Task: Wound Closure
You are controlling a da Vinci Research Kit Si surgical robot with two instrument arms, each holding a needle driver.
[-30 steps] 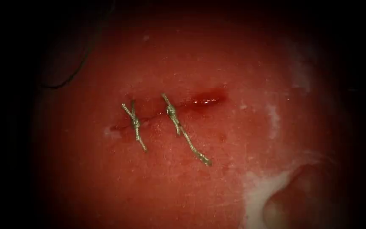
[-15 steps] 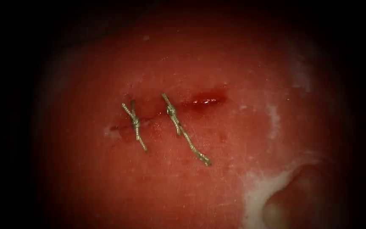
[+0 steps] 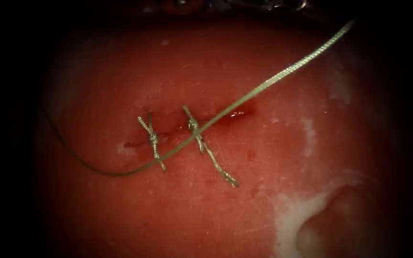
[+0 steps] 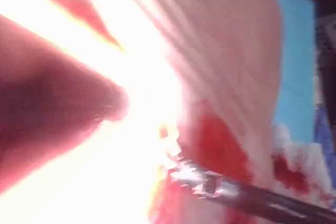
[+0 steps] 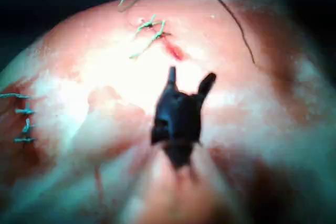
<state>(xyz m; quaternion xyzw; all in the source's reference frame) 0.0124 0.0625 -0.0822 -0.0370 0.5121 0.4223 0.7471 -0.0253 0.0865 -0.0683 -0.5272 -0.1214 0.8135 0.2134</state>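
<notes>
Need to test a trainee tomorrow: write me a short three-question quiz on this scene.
1. True or false: the right tool holds the thread.
2. In the endoscope view, how many knotted stitches cross the cut? A one, B two, C four.
3. Fill in: the red fluid lies at the cut's ___ end.

Key: 1 false, its jaws are open and empty. 2 B. 3 right.
</notes>
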